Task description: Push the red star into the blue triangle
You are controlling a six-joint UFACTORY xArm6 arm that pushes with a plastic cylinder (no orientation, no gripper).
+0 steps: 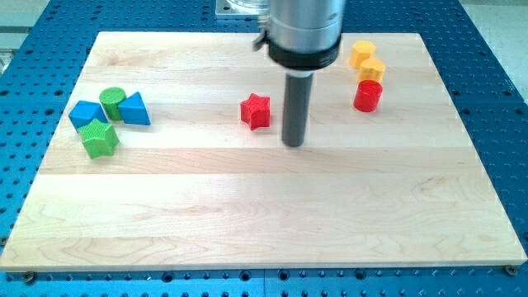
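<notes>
The red star [256, 111] lies near the middle of the wooden board [247, 206], a little toward the view's top. The blue triangle [134, 109] lies far off at the view's left, next to a green cylinder [112, 102]. My tip [293, 142] stands on the board just to the right of the red star and slightly below it, a small gap apart.
At the view's left, a blue block [85, 114] and a green star [100, 138] sit close by the blue triangle. At the view's top right stand two yellow blocks [361, 54] [372, 70] and a red cylinder [368, 96].
</notes>
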